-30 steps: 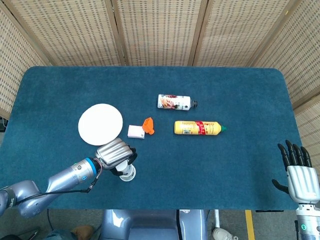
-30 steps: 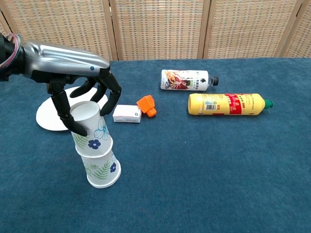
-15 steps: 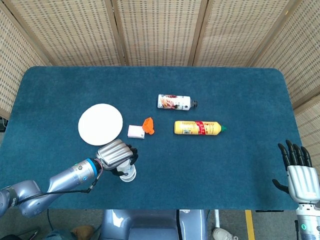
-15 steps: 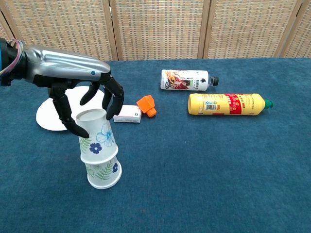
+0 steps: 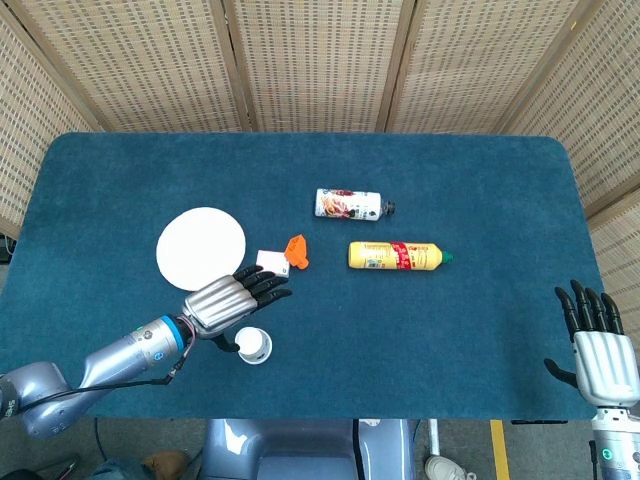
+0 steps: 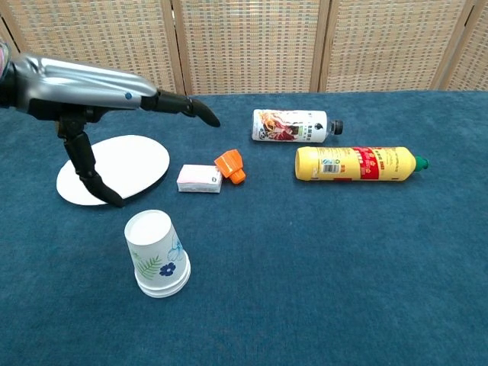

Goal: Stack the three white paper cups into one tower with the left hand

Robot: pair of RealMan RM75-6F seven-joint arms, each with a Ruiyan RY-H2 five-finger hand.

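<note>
Fingers of the left hand extended and spread, holding nothing; the thumb points down toward the table, the others reach forward beside the white plate, toward the small white box. The stack of white paper cups, upside down and nested, printed with blue flowers and green leaves, stands free on the blue tablecloth, below and just in front of the thumb tip, apart from it. In the head view the stack lies just beside the hand, nearer the table's front edge. Beyond the fingertips: a small white box touching an orange object; further right, a white bottle and a yellow bottle, both lying down. Right hand at the table's front right corner, fingers straight and slightly apart, empty.
</note>
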